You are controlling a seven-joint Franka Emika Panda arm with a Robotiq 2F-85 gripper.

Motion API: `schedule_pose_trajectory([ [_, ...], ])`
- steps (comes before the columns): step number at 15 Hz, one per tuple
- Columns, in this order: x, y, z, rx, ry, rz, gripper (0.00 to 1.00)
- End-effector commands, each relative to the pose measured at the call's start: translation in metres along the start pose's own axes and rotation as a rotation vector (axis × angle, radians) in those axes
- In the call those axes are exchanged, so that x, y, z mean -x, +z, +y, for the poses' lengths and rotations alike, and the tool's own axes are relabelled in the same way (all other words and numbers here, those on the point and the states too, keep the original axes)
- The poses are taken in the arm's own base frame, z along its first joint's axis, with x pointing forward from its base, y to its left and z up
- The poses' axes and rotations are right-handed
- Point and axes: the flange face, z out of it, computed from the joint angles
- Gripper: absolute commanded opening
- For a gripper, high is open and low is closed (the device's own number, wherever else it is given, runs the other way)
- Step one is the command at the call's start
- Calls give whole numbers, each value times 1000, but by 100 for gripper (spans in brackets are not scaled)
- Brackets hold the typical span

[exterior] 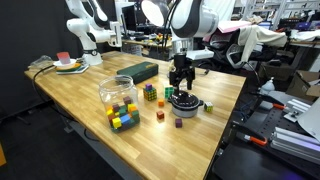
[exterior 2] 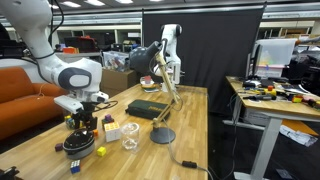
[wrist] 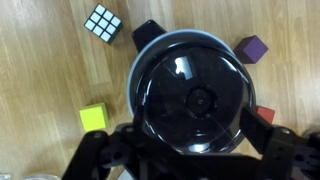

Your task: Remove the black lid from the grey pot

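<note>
The grey pot (exterior: 187, 104) stands on the wooden table with the black lid (wrist: 190, 90) on it. The lid is a glossy black disc with a central knob and covers the pot's inside. One pot handle (wrist: 147, 32) sticks out at the top in the wrist view. The pot also shows in an exterior view (exterior 2: 78, 148). My gripper (wrist: 197, 142) hangs directly above the lid, also seen in both exterior views (exterior: 181, 80) (exterior 2: 83, 126). Its two fingers are spread wide, one on each side of the knob. It is open and holds nothing.
Around the pot lie a Rubik's cube (wrist: 102, 20), a purple cube (wrist: 252, 47), a yellow-green cube (wrist: 94, 117) and a red cube (wrist: 266, 115). A clear jar of coloured cubes (exterior: 119, 100) and a dark green box (exterior: 138, 72) stand nearby. A grey disc (exterior 2: 163, 135) lies further along the table.
</note>
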Motion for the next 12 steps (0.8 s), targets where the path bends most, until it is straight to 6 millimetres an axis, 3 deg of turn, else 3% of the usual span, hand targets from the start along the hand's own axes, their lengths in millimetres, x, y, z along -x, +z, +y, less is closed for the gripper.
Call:
schedule_pose_trajectory([
  [1, 5, 3, 1, -19, 3, -30, 73],
  [9, 3, -1, -2, -17, -7, -15, 18],
  [11, 3, -2, -3, -18, -10, -13, 8],
  [12, 3, -2, -3, -18, -10, -14, 8],
])
